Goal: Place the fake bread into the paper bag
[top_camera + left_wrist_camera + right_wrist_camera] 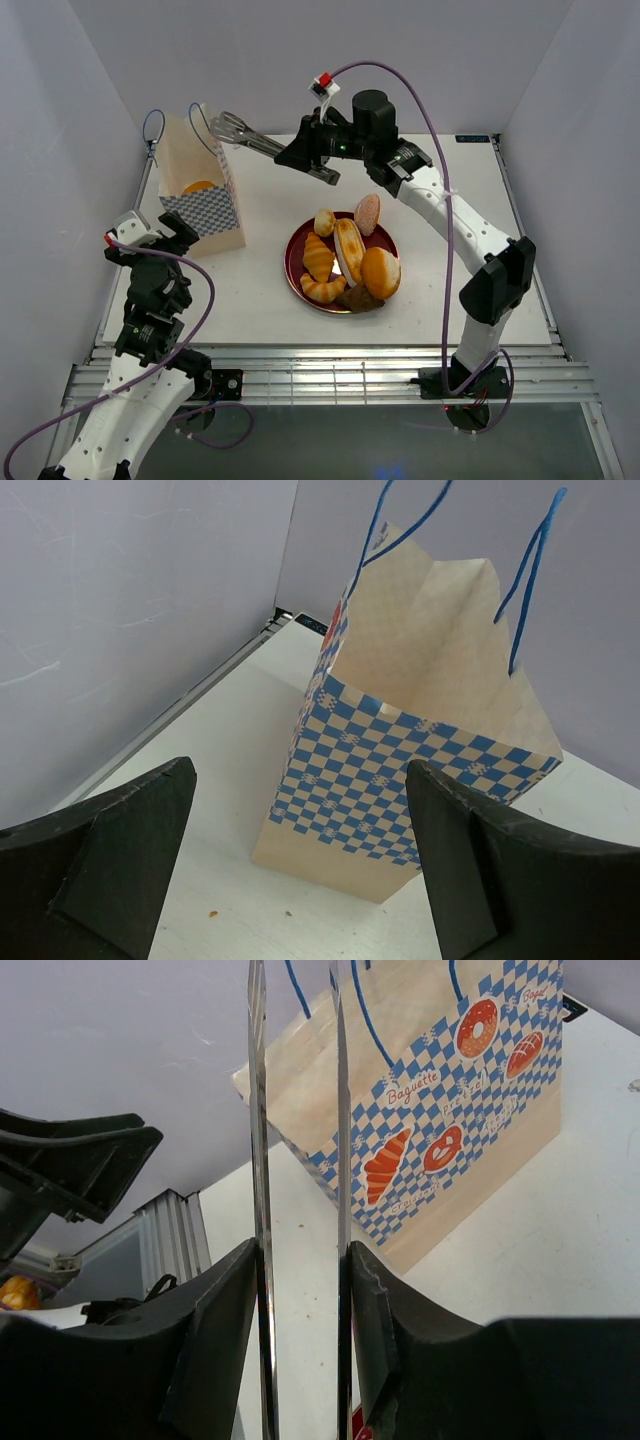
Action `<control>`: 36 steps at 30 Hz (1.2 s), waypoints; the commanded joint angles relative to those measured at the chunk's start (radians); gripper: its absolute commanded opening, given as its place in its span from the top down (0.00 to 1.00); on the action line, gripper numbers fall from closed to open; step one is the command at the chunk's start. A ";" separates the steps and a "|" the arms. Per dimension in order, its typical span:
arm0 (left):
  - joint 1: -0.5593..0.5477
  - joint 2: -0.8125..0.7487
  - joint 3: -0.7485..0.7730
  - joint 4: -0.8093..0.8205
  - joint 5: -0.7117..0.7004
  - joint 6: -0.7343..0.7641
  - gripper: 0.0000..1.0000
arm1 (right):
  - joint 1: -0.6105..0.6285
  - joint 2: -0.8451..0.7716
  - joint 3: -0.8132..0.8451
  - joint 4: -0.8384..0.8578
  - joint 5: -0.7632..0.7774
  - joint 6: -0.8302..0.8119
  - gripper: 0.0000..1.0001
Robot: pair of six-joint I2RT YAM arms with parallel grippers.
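Left gripper (pixel 300 770) gapes wide, empty, the paper bag (pixel 420 750) just ahead of its fingers. Right gripper (pixel 300 1250) clamps metal tongs (pixel 258 1160), tips apparently bare; the bread (pixel 350 255) waits on the plate (pixel 293 262), wanting a gentle, centred pinch.

Robot lab cell: plain white walls (pixel 100 80), aluminium-framed table (pixel 250 300).

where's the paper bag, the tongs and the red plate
paper bag (pixel 370 770), left wrist view, on its checkered band
tongs (pixel 250 136), top view, on the metal arms near the bag
red plate (pixel 292 262), top view, on its bare left rim
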 commanded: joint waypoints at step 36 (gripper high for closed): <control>-0.002 -0.001 0.023 -0.043 0.178 -0.041 0.04 | -0.028 -1.217 -1.057 -0.614 0.706 0.130 0.48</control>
